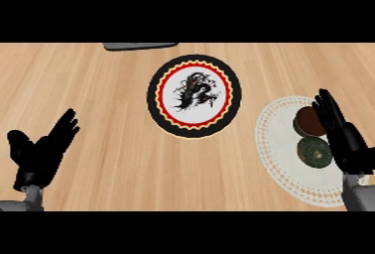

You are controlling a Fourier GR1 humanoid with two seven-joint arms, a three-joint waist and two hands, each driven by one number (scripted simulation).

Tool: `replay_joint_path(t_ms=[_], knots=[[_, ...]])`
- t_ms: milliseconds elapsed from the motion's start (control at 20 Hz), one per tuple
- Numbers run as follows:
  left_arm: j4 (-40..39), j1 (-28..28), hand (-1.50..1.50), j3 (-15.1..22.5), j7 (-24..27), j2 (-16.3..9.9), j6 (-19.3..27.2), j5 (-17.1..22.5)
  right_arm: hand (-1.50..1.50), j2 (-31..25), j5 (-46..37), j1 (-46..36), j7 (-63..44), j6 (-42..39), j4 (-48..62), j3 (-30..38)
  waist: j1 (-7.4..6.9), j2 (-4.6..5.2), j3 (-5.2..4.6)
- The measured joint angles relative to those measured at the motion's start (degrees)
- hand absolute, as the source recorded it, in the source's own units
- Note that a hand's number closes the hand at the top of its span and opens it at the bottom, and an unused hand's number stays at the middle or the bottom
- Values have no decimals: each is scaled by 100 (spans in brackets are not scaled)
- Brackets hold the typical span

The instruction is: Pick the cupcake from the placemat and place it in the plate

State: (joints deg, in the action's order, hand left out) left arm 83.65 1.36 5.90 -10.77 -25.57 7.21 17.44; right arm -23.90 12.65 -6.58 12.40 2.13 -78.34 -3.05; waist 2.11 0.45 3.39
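A white lace placemat (282,163) lies at the right of the wooden counter. On it sit two round items: a brown-topped cupcake (307,120) and, nearer me, a dark green round piece (315,152). My right hand (344,136) stands open just right of both, fingers straight and pointing away, its edge overlapping them. The plate (194,95), black-rimmed with a red ring and a black dragon on white, lies at the centre with nothing on it. My left hand (40,151) rests open at the lower left, far from everything.
A dark grey flat object (139,45) pokes in at the counter's far edge, above and left of the plate. Bare wood stretches between the plate and the placemat and across the left side.
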Motion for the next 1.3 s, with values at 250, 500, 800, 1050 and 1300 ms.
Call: replay_joint_path(t_ms=[250, 500, 800, 1050, 1300], knots=[[190, 68, 0, 35, 376, -319, 144, -578, -150, 212, 1406, -400, -509, -1156, 12, 202, -256, -42, -220], [245, -243, 0, 59, 1127, -451, 312, -1117, -150, -269, 2067, -929, -542, -1744, 298, 895, -326, -43, -302], [214, -492, 0, -13, 1558, -392, 405, -1412, -150, -372, 2888, -756, -162, -2327, 754, 1767, -242, -46, -328], [100, -606, 0, -98, 1798, -250, 386, -1576, -150, -908, 3284, -530, -408, -3269, 842, 2082, -216, -46, -335], [53, -617, 0, -115, 1871, -226, 356, -1638, -150, -1705, 2706, -519, -444, -4166, 1019, 1977, -254, -32, -334]])
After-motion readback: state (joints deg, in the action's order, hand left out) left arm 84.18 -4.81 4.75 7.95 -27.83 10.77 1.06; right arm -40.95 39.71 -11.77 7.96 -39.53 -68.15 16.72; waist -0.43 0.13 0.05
